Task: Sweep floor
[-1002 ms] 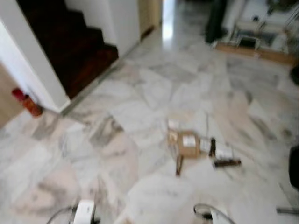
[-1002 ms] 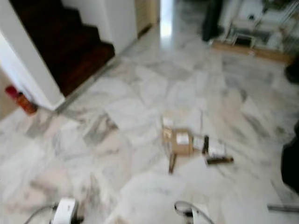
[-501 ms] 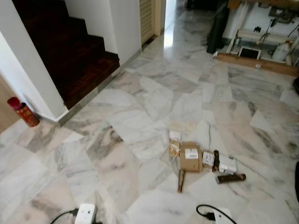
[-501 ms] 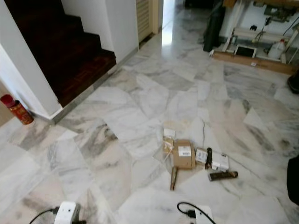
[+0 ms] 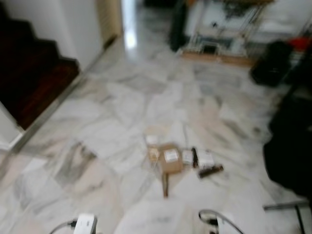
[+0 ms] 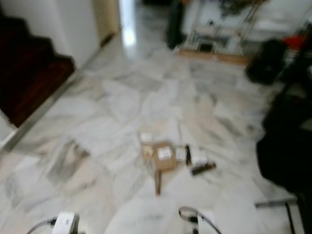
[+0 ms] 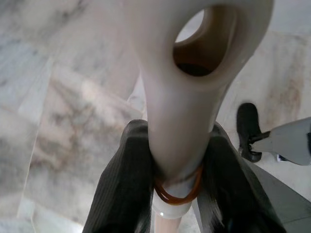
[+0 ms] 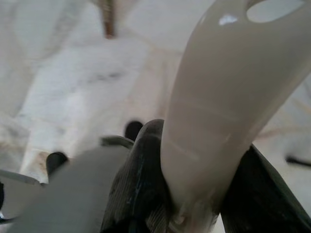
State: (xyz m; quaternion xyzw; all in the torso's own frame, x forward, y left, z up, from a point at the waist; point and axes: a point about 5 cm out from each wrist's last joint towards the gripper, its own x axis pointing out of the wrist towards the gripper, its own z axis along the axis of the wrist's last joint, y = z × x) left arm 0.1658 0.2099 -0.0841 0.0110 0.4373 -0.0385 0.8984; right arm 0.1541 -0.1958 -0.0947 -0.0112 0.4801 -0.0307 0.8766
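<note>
Left gripper [image 7: 175, 170] clamps cream handle [image 7: 189, 97]; right gripper [image 8: 194, 194] clamps another [image 8: 218, 111]. Litter [image 5: 178, 158] on marble floor [image 5: 122, 112].

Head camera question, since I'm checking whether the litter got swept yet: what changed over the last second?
Both hands moved and the camera turned to the right: the staircase slid toward the left edge and dark bags came into view on the right. The litter pile lies in the same arrangement on the marble floor, unswept. The left hand and right hand each grip a cream handle.
</note>
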